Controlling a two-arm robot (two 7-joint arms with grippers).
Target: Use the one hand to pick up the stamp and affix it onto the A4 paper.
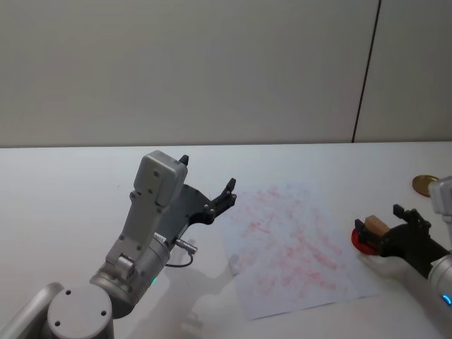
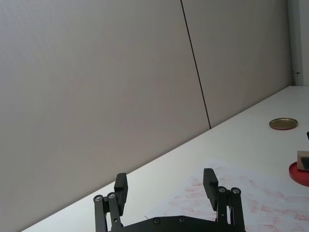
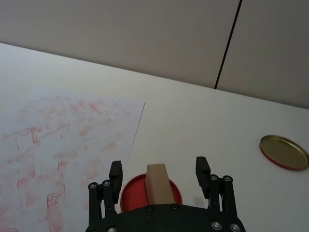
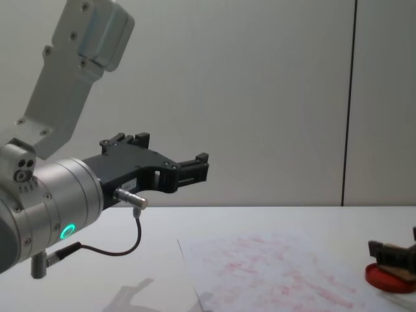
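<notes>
Near the right edge of the desk, my right end effector (image 3: 158,170) sits low with its fingers spread, one on each side of the stamp (image 3: 159,184) and not yet touching it. The stamp is a small tan wooden block standing on the round red ink pad (image 3: 150,192), so its face is presumably resting in the ink, ready to print. I judge the step in hand to be the grasp: the fingers are lined up around the block, and closing them should pinch it across its narrow sides.

Just beside the pad, toward the middle of the desk, lies the paper (image 1: 293,247), a white sheet lying askew and already covered with faint pink-red stamp marks. Its near right corner comes close to the pad, which keeps the carry short: lift, shift left, press down. A gold-coloured round lid (image 3: 284,152) lies farther back by the right edge, well apart from the pad and clear of my path.

My left end effector (image 1: 206,187) hangs above the desk (image 1: 63,191) to the left of the paper, fingers spread and holding nothing, pointing toward the wall. It is idle there, since the job calls for one arm only.
</notes>
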